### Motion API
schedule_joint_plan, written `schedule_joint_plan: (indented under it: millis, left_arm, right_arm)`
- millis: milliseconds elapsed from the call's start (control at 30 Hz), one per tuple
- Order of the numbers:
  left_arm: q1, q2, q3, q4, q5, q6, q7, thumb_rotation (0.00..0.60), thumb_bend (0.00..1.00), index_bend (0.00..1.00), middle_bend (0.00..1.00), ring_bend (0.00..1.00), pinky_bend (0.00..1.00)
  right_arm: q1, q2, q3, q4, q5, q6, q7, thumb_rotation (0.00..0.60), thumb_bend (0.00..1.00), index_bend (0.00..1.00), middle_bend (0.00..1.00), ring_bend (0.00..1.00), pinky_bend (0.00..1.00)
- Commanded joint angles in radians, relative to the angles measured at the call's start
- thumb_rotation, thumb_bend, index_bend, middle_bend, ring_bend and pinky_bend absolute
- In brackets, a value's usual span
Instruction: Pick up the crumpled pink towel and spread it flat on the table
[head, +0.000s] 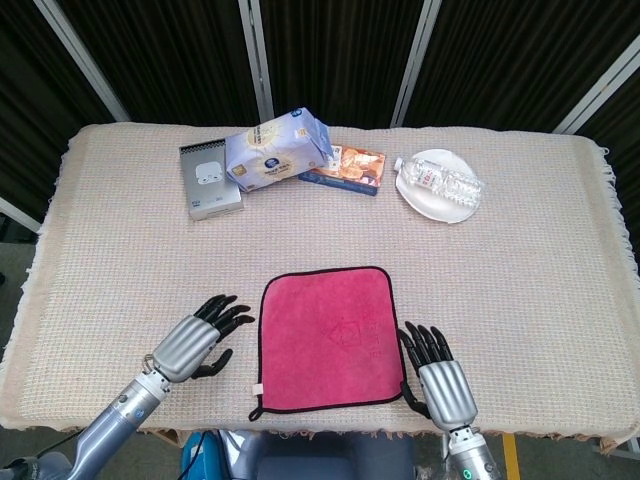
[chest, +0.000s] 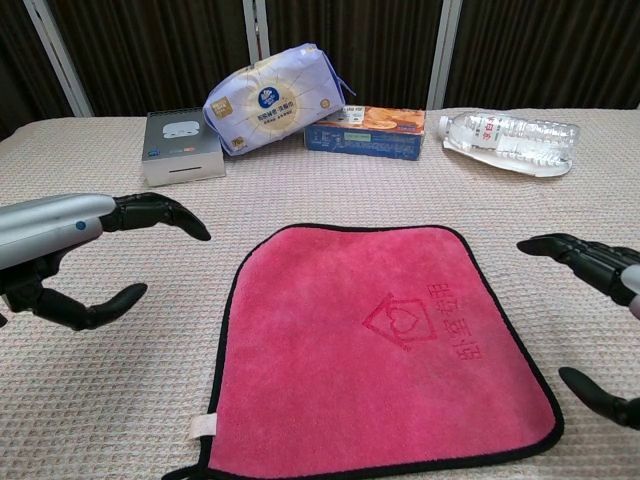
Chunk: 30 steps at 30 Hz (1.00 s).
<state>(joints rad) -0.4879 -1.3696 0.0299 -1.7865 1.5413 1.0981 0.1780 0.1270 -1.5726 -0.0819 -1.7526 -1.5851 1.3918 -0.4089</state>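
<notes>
Head view showed the pink towel (head: 328, 338) lying spread flat near the table's (head: 120, 250) front edge, between the two hands; the left hand (head: 196, 340) hovered just beside its left edge and the right hand (head: 438, 375) by its near right corner, both empty, fingers apart, neither touching it

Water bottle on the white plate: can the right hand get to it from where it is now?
Probably yes. The right hand is open and holds nothing, and only bare tablecloth lies between it and the water bottle on the plate. It is a long stretch, though.
</notes>
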Motion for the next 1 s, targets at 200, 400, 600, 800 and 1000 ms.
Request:
schedule_joint_plan:
  millis: [200, 400, 600, 800, 1000]
  left_arm:
    - [-0.067, -0.059, -0.078, 0.090, -0.171, -0.098, 0.260, 0.600, 0.75, 0.16, 0.10, 0.00, 0.03]
    - [-0.112, -0.120, -0.120, 0.136, -0.281, -0.120, 0.429, 0.600, 0.76, 0.16, 0.10, 0.00, 0.03]
    - [-0.149, -0.196, -0.148, 0.177, -0.377, -0.130, 0.523, 0.600, 0.76, 0.16, 0.10, 0.00, 0.03]
    - [-0.180, -0.261, -0.152, 0.216, -0.424, -0.128, 0.587, 0.600, 0.76, 0.15, 0.10, 0.00, 0.03]
    - [-0.200, -0.308, -0.152, 0.248, -0.446, -0.118, 0.620, 0.600, 0.76, 0.15, 0.10, 0.00, 0.03]
  right_arm:
    - [0.010, 0.016, 0.015, 0.009, 0.004, -0.011, 0.034, 0.600, 0.41, 0.00, 0.00, 0.00, 0.00]
    - [0.022, 0.035, 0.035, 0.007, 0.007, -0.017, 0.061, 0.600, 0.41, 0.00, 0.00, 0.00, 0.00]
    - [0.035, 0.052, 0.051, 0.009, 0.017, -0.031, 0.094, 0.600, 0.41, 0.00, 0.00, 0.00, 0.00]
    - [0.042, 0.072, 0.064, 0.012, 0.024, -0.036, 0.128, 0.600, 0.41, 0.00, 0.00, 0.00, 0.00]
    - [0.048, 0.084, 0.068, 0.013, 0.026, -0.044, 0.147, 0.600, 0.41, 0.00, 0.00, 0.00, 0.00]
